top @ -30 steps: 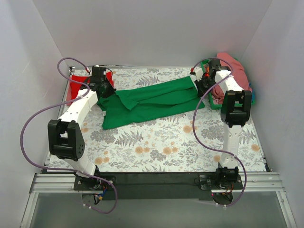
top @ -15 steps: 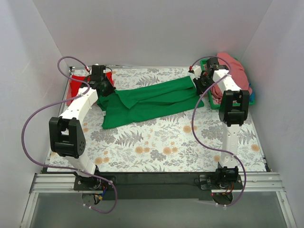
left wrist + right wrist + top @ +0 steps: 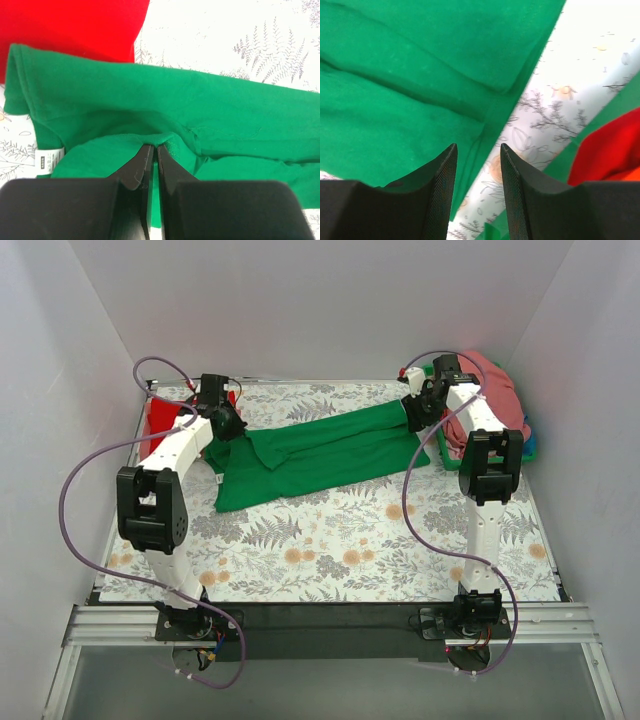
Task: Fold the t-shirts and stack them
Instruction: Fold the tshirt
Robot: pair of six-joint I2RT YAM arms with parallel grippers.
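A large green t-shirt [image 3: 320,452] lies folded lengthwise in a long band across the back of the table. My left gripper [image 3: 228,430] is shut on a pinch of its left end; in the left wrist view the fingers [image 3: 155,146] clamp a small ridge of green t-shirt [image 3: 200,110]. A red t-shirt [image 3: 160,418] [image 3: 75,25] lies just behind it at the back left. My right gripper [image 3: 413,416] [image 3: 477,147] hovers open over the right end of the green t-shirt [image 3: 410,75], its jaws gripping nothing. A pink t-shirt [image 3: 490,388] is heaped in the basket.
A green plastic basket [image 3: 446,457] stands at the back right, close beside my right arm; its rim [image 3: 615,102] and red cloth [image 3: 610,150] inside it show in the right wrist view. White walls enclose the table on three sides.
My right gripper has opened and let go of the green t-shirt's right end. My left arm has shifted slightly right and back, still gripping the shirt.
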